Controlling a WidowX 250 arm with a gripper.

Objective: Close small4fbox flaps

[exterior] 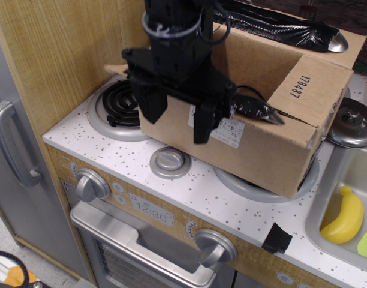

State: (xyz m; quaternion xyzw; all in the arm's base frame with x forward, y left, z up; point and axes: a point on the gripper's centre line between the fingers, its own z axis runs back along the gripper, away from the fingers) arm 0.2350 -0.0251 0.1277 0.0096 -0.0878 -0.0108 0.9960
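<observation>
Gripper (pixel 178 119): black, fingers spread apart, hanging over the box's near-left wall, clamped on nothing.
Small4fbox (pixel 264 153): brown cardboard, open-topped, sitting on the toy stove's right burners (pixel 255 189).
Flaps (pixel 303 87): right one, printed "178487", folded partly inward.
Label (pixel 228 130): white, on the near wall.
Surroundings: coiled burner (pixel 116 101) at left, yellow banana (pixel 345 217) in the sink at right.

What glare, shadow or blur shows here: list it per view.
In the observation.image view: the gripper reads as a near-black silhouette with little detail, open in front of the cardboard box; glare spots on the pot lid and oven knob; focus is fairly even, the clock display slightly soft.
</observation>
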